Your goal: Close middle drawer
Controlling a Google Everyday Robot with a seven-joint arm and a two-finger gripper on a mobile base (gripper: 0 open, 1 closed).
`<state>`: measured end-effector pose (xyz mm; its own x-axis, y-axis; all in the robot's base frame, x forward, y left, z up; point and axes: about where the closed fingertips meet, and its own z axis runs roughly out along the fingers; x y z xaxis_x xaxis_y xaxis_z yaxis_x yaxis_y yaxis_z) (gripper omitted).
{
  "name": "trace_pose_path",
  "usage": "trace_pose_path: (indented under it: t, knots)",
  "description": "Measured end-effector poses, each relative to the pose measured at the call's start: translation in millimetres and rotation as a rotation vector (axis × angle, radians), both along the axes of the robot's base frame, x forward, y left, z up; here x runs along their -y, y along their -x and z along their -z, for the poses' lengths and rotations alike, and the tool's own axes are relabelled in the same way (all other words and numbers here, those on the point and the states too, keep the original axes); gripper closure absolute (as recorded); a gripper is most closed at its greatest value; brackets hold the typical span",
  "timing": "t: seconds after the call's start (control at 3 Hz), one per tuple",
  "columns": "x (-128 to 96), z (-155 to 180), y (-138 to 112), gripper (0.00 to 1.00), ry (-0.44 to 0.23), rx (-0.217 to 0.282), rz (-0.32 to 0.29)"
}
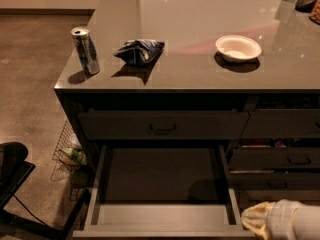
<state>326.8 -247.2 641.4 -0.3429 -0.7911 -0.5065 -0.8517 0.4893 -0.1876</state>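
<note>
The worktop [200, 71] is the biggest thing here, a grey slab well above and behind the gripper [255, 218], which sits low at the right edge of the view. Under the worktop, to the gripper's upper left, the top drawer front [120, 125] is shut flush, its bar handle centred.

Directly left of the gripper lies the middle drawer [162, 179]. It is pulled far out, its dark floor bare and its lighter inner walls showing. Its front panel runs along the bottom of the view, and the right-hand end comes just beside the gripper. Whether the two touch cannot be told.

Above the gripper, the narrower drawers of the neighbouring stack [285, 159] look nearly shut, with thin gaps between the fronts.

The gripper shows as a pale, cream-coloured tip on a white sleeve. It faces left, toward the drawer's front corner. It is shut, and it seems to hold nothing.

Far to its left, past the drawer and near the floor, sits a wire basket [65, 149]. On the worktop, up and slightly left of the gripper, stands a white bowl [238, 48]. Further left are a crumpled blue snack bag [139, 51] and an upright drinks can [86, 50].

As for progress, nothing of the closing is done: the drawer stands at about full extension. The gripper looks only to be arriving at the front. The whole push inward is left, and it would have to go on until the front sits level with the one above.
</note>
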Motion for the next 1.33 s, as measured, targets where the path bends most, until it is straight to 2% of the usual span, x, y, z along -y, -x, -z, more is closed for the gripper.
trace_pose_path:
  t: [0.33, 0.67, 1.0, 1.33]
  knots:
    - [-11, 66, 38, 1.0, -0.054, -0.065, -0.008]
    - [-14, 118, 61, 1.0, -0.147, -0.063, 0.012]
    - [-7, 163, 69, 1.0, -0.227, -0.005, 0.009]
    - [-11, 209, 61, 1.0, -0.324, 0.011, -0.01]
